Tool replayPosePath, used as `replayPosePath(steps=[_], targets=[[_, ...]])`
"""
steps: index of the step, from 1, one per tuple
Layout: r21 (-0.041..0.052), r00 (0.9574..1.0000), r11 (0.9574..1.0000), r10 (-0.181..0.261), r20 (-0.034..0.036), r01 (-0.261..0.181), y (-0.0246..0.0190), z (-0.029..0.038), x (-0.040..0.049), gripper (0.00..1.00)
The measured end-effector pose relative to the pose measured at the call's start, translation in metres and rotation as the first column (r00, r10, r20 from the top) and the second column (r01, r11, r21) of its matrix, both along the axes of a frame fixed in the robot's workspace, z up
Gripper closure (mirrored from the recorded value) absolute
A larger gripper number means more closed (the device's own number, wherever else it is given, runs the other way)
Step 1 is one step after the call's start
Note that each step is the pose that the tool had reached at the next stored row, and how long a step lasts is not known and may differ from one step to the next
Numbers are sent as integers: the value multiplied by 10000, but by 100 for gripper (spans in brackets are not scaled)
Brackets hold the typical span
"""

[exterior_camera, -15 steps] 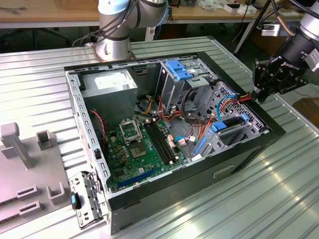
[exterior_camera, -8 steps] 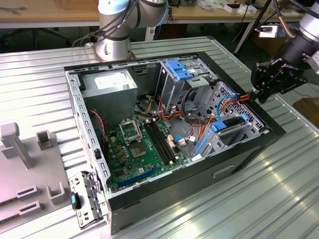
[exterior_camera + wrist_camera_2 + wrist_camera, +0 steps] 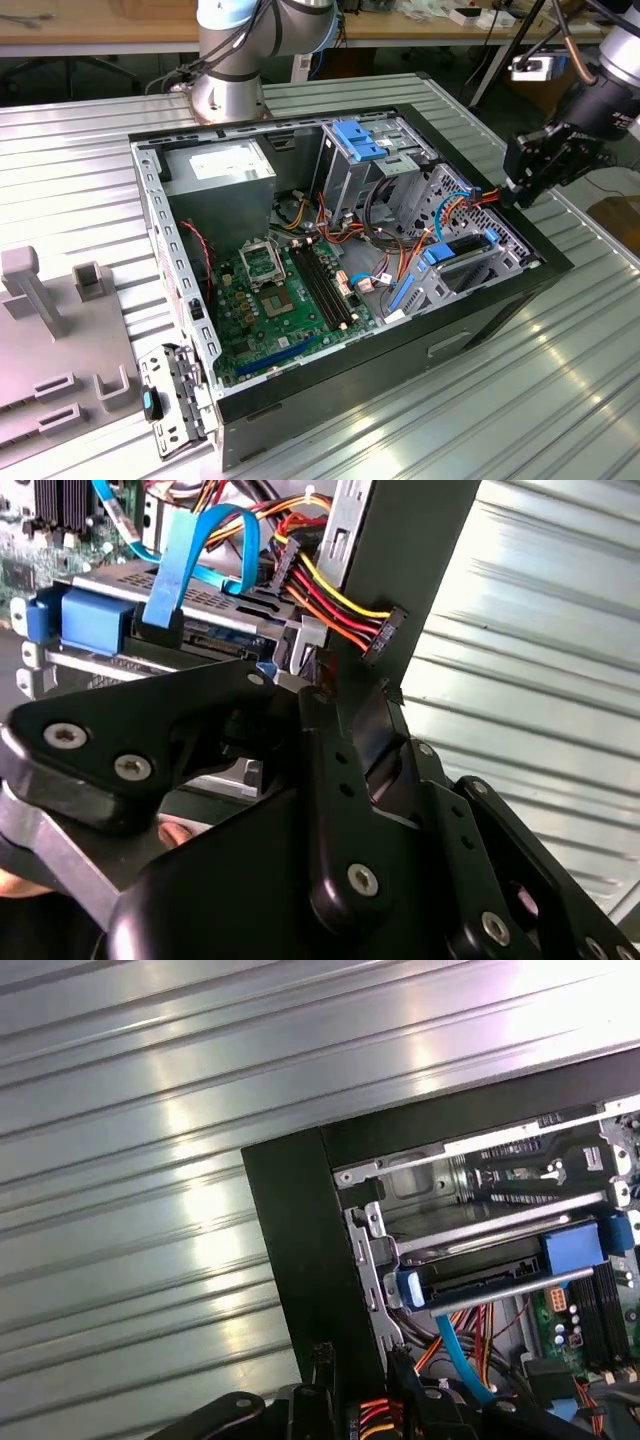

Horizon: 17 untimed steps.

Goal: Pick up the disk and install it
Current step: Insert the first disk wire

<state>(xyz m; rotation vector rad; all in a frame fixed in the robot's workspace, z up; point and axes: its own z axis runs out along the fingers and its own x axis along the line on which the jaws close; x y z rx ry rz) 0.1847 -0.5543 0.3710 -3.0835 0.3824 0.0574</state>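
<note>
Hovering at the case [image 3: 180, 270] rim on the exterior view's right, the claw [image 3: 527, 172] is clear of the disk [image 3: 462, 250]; it's partly open. Disk sits in the drive cage [image 3: 420, 1185] with its blue cable [image 3: 175, 565] plugged in. Looks seated, so little left, I'd judge.

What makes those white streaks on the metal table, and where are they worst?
Light glaring off the ribbed table: strongest in the first wrist view, milder in the second wrist view and the exterior view, where the computer case is well lit inside.
</note>
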Motion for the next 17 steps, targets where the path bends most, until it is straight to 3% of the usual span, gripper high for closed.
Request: replayPosePath(steps=[2, 3, 11, 13, 14, 17], targets=[[-1, 10000, 10000, 32, -1, -32, 56, -6, 2, 65], [-2, 10000, 10000, 28, 0, -28, 119, -13, 13, 65], [18, 9997, 9997, -224, 22, 224, 145, -63, 58, 65], [20, 9996, 9996, -288, 22, 288, 159, -66, 69, 67], [19, 9995, 9995, -300, 22, 299, 162, -67, 76, 75], [24, 9994, 9994, -345, 22, 345, 174, -70, 90, 75]])
